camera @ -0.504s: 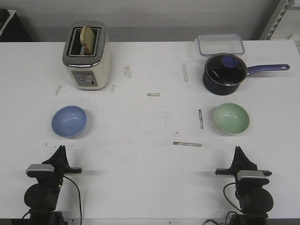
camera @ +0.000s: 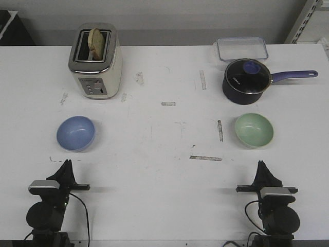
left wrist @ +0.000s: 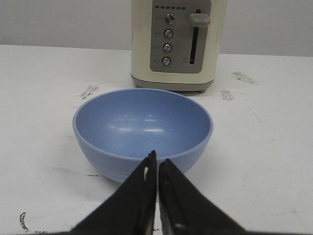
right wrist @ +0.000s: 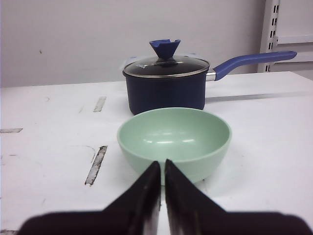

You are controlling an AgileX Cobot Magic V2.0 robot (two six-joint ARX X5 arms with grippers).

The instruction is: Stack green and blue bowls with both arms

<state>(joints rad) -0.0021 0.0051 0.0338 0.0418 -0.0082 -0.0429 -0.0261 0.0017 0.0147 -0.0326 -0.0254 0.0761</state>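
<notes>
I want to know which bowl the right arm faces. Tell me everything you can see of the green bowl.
The green bowl is small, round, pale mint and glossy, like glazed ceramic or plastic. It stands upright and empty on the white table, just in front of the dark saucepan, apart from it. The right gripper, fingers together, points at it without touching.

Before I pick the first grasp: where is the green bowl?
In the front view the green bowl sits on the table's right side, just in front of the navy saucepan and straight ahead of the right gripper.
</notes>
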